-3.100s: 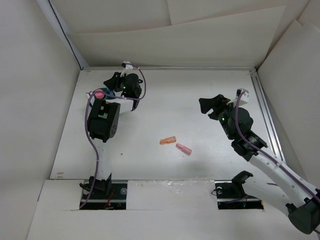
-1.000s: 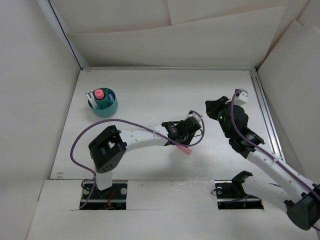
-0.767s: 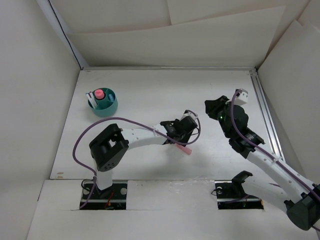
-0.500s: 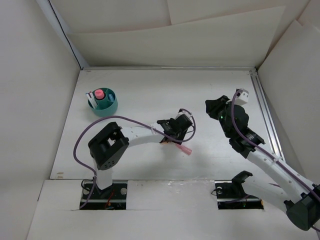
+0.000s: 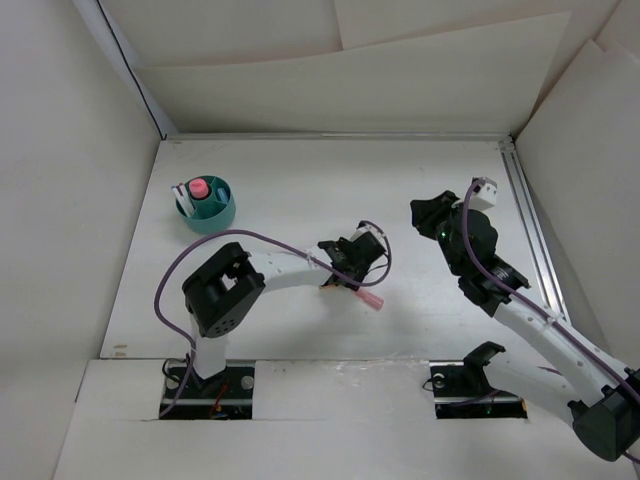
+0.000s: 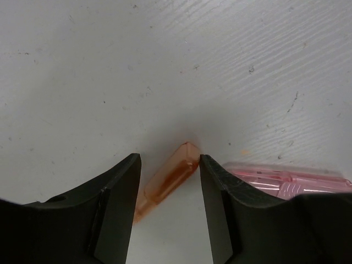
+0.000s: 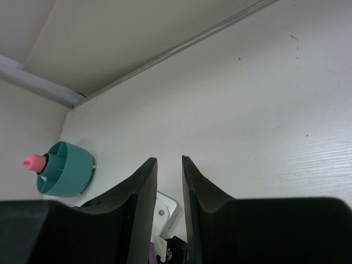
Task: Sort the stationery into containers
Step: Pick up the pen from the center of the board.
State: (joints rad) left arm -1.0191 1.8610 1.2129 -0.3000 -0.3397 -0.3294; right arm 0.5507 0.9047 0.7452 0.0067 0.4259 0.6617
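**Two pieces loose on the worktop: left tool now astride the orange one**

1. Change. About three seconds ago the left arm was over the cup at the far left. It has since swung across to the middle of the worktop. Over the last second it drew back slightly from the pink piece towards the orange piece.

2. Meaning. The next pick appears to be the orange piece. No grasp is made yet. The cup already holds a pink-capped item and a white one beside it.

3. Left tool. Its jaws stand apart, one on each side of the orange piece, low over the worktop. Contact between finger and piece cannot be confirmed.

4. Right tool. Its fingers are drawn almost together with only a slit between them. It holds nothing and hangs over the right half of the worktop, well apart from both pieces.

5. Orientation. In the left wrist view the long axis of the orange piece runs from lower left to upper right. Its tapered end points away from the camera, close to the right-hand finger. The piece therefore lies slanted across the gap, not square to the closing line. The pink piece lies just beside it, its axis nearly level in that view and partly hidden behind the right-hand finger.

6. Location. Both pieces lie flat near the worktop centre, well apart from the cup.
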